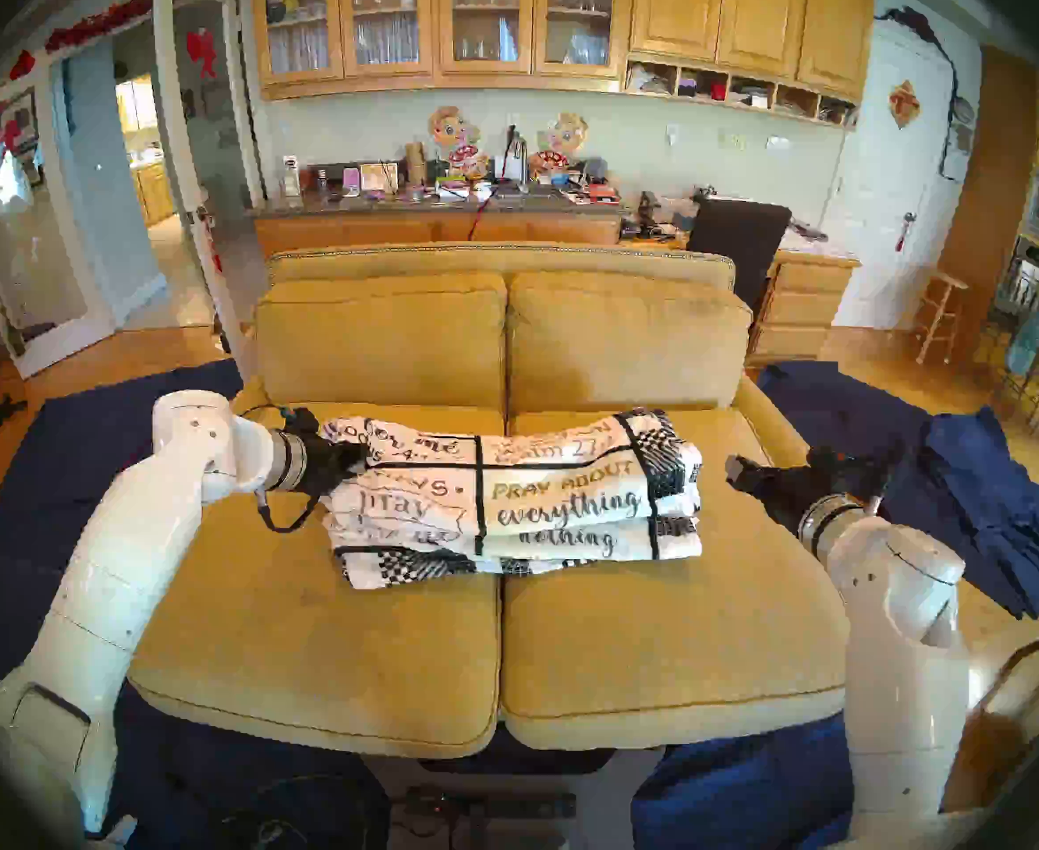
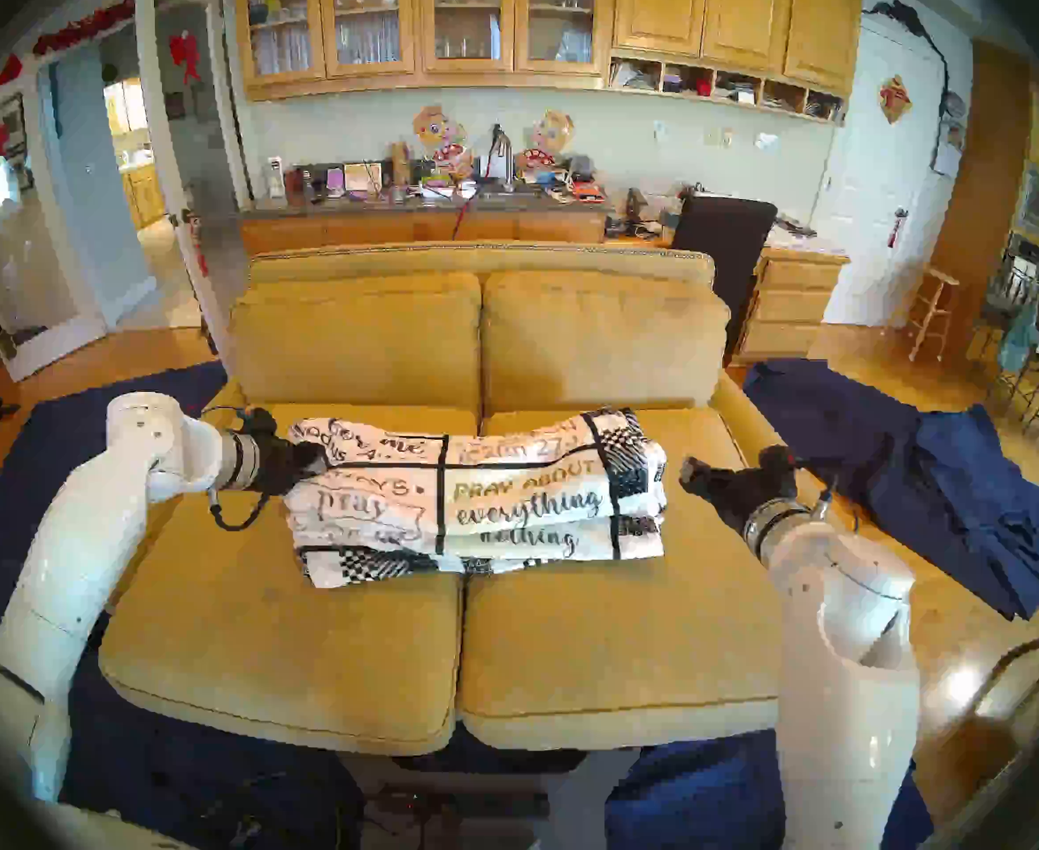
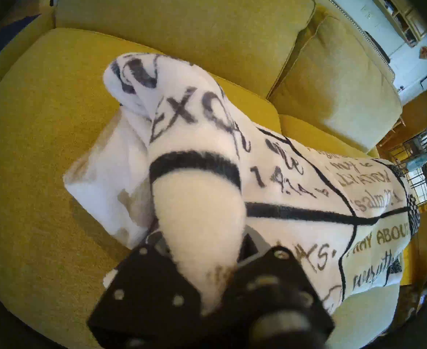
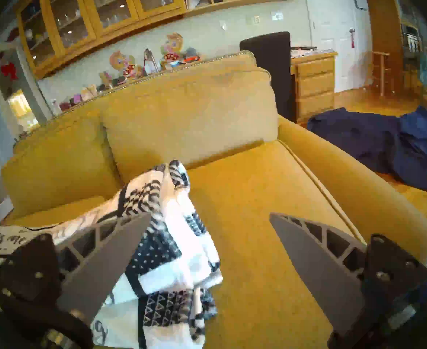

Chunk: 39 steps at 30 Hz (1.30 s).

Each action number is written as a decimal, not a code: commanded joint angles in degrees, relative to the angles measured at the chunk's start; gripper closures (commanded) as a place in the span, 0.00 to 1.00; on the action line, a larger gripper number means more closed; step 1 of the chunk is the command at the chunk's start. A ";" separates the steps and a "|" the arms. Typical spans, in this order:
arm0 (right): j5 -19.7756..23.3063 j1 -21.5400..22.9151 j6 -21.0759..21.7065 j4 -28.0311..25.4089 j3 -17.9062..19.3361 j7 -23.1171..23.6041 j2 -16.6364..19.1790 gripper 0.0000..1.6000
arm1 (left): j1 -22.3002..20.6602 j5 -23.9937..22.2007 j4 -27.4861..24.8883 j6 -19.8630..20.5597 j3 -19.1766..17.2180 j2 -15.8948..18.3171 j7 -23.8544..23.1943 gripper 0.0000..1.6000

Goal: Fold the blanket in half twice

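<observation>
I count one blanket (image 1: 514, 493) folded up here, resting on one yellow sofa (image 1: 676, 658) with two seat cushions and two back cushions. Two arms of mine in view, one navy cloth (image 1: 989, 499) heaped off right.

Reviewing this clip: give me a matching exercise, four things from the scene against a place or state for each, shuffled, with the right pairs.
Things:
1. left gripper
2. right gripper
3. blanket
4. navy cloth

States:
A. folded in layers on the sofa seat
B. open, holding nothing
C. lying on the floor beside the sofa
D. shut on a white fold

Pairs: 1-D, 2-B, 3-A, 4-C
</observation>
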 commanded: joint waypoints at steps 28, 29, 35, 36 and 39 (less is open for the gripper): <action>9.54 18.69 0.31 26.89 -6.07 14.83 17.98 0.00 | -1.24 0.70 -0.92 -0.23 -0.82 0.24 -0.70 1.00; 9.89 19.32 0.27 27.83 -6.54 15.25 18.11 0.00 | -1.23 0.74 -0.91 -0.24 -0.82 0.23 -0.73 1.00; 10.74 22.06 0.15 30.99 -10.03 16.90 18.02 0.00 | -1.19 0.90 -0.93 -0.25 -0.83 0.22 -0.83 1.00; 10.81 23.23 0.27 31.85 -10.65 17.07 17.82 0.00 | -1.18 0.92 -0.93 -0.25 -0.83 0.22 -0.84 1.00; 11.30 23.91 -0.05 32.69 -12.11 17.86 17.64 0.00 | -1.15 1.00 -0.93 -0.25 -0.84 0.21 -0.89 1.00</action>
